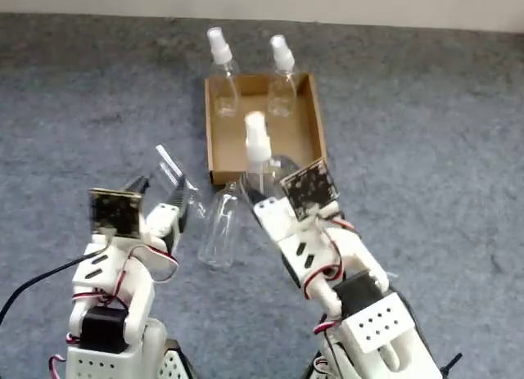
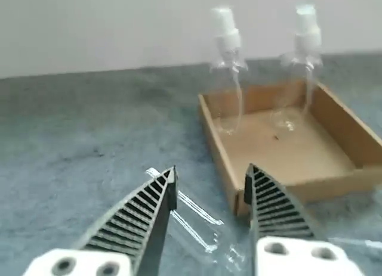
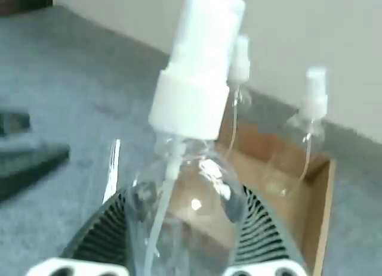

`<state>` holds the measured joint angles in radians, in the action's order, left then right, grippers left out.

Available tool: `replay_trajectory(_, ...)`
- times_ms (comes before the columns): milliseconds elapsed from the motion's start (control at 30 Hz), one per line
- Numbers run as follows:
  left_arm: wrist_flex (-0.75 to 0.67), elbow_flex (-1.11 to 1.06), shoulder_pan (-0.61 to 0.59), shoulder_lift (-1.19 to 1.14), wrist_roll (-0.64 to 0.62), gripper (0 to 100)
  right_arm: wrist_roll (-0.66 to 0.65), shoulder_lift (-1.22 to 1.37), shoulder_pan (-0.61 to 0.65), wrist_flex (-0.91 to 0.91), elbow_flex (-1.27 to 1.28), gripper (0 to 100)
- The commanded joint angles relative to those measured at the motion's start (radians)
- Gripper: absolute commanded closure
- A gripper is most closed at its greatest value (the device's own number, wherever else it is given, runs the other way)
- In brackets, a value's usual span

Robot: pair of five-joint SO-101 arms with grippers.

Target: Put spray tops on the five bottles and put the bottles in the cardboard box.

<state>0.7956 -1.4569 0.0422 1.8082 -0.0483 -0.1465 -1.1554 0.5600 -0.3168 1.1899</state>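
Observation:
My right gripper [image 3: 182, 228] is shut on a clear bottle [image 3: 179, 210] with a white spray top [image 3: 200, 67], held upright just in front of the cardboard box [image 1: 214, 142]. From above, that bottle [image 1: 259, 160] stands by the box's near wall, at my right gripper [image 1: 264, 189]. Two topped bottles [image 1: 223, 78] [image 1: 282, 78] stand at the back of the box. My left gripper [image 2: 209, 183] is open over a topless clear bottle [image 2: 194, 219] lying on the carpet. A second topless bottle [image 1: 221, 227] lies between the arms.
Grey carpet [image 1: 426, 133] covers the table all round. The box floor [image 2: 292, 148] is bare in front of the two standing bottles [image 2: 230, 67] [image 2: 305, 55]. The left gripper [image 3: 30, 160] appears as a dark shape in the right wrist view.

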Motion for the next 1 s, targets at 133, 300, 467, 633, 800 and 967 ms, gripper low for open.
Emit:
replay_trajectory(133,0.002,0.004,0.101,0.010,0.084,82,0.078,0.390,-0.012,0.027,-0.358,99.5)
replay_trajectory(300,0.057,0.016,0.205,0.010,0.103,72,0.163,0.616,-0.002,0.027,-0.545,99.5)
replay_trajectory(467,0.068,0.010,0.280,0.010,0.144,72,0.167,0.679,0.036,0.027,-0.625,99.5)
replay_trajectory(633,0.057,0.002,0.231,0.010,0.144,72,0.247,0.625,0.101,-0.076,-0.593,99.5)
replay_trajectory(800,-0.087,-0.068,0.150,0.010,0.143,72,0.302,0.529,0.150,-0.277,-0.611,99.5)
replay_trajectory(967,-0.101,-0.079,0.137,0.010,0.144,72,0.262,0.397,0.151,-0.363,-0.611,99.5)
